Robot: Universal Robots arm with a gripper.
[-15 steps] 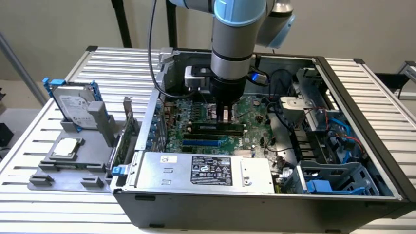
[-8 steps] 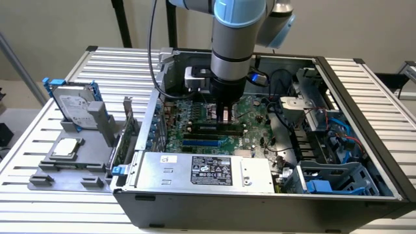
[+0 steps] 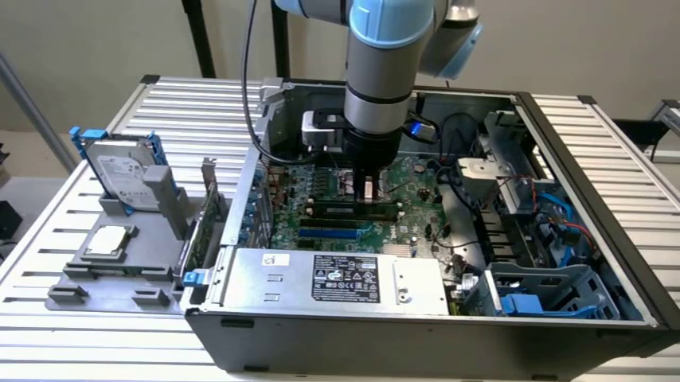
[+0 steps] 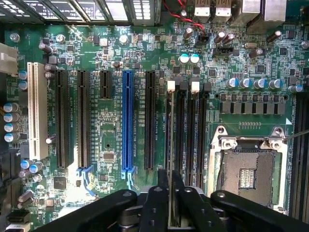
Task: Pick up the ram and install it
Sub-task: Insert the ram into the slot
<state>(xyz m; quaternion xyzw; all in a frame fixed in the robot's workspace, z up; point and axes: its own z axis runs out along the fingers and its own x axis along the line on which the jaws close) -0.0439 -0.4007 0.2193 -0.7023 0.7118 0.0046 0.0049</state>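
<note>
The ram [image 4: 171, 135] appears edge-on in the wrist view as a thin upright strip. It stands in line with the outermost of the black memory slots [image 4: 193, 135], its far end at a white latch [image 4: 170, 86]. My gripper [image 4: 171, 186] straddles the strip, one black finger close against each side. In the exterior view the gripper [image 3: 368, 189] reaches straight down into the open computer case [image 3: 595, 199], just above the green motherboard [image 3: 330, 219]. How deep the ram sits in the slot is not visible.
A blue expansion slot [image 4: 127, 121] and black ones lie beside the memory slots, with the bare CPU socket [image 4: 246, 169] on the other side. The power supply [image 3: 334, 278], a drive cage [image 3: 542, 290] and cables crowd the case. A hard drive [image 3: 123, 171] stands on a grey rack outside.
</note>
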